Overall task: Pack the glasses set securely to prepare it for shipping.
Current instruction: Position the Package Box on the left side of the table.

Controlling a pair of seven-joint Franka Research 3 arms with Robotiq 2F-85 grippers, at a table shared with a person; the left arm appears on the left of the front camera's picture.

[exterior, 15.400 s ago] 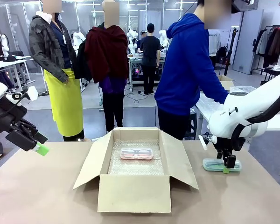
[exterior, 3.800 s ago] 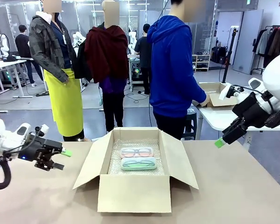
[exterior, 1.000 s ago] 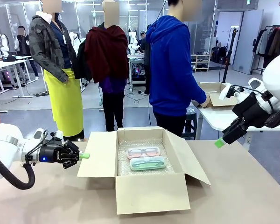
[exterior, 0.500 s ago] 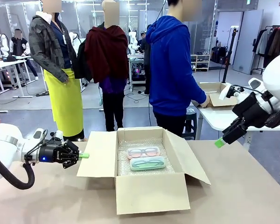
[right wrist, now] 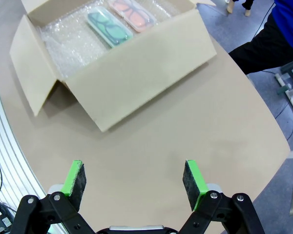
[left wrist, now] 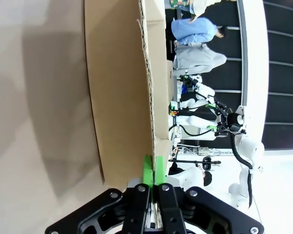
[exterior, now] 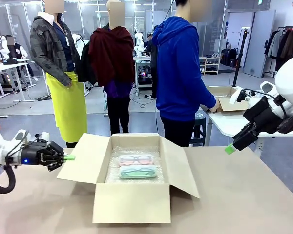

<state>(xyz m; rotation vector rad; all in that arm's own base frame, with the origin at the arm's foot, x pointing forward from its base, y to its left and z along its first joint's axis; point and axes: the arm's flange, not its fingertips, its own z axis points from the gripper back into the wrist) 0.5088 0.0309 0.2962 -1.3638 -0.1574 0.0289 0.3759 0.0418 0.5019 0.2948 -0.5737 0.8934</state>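
Inside the open brown cardboard box (exterior: pixel 132 202), on bubble wrap, lie the pink case (exterior: pixel 135 159) and, nearer me, the mint green case (exterior: pixel 138 171). Both clear lids show spectacles. My left gripper (exterior: pixel 67 157) is at the box's left side, shut on the edge of the left flap (exterior: pixel 83 158). In the left wrist view its green pads (left wrist: pixel 147 168) pinch that flap (left wrist: pixel 119 97). My right gripper (exterior: pixel 229 148) hangs open above the table's right side, away from the box. Its view looks down on the box (right wrist: pixel 132 73), the mint case (right wrist: pixel 106 23) and the pink case (right wrist: pixel 134 12).
A person in a blue hoodie (exterior: pixel 178 78) stands behind the table, turned toward a white side table bearing another cardboard box (exterior: pixel 224 100). Bare tabletop (exterior: pixel 244 195) stretches right of the box. The table's far rounded edge (right wrist: pixel 278 131) lies in the right wrist view.
The left gripper has drawn back to the left with the flap in its grip, and the whole box has slid left with it. The right arm has moved up and sideways.
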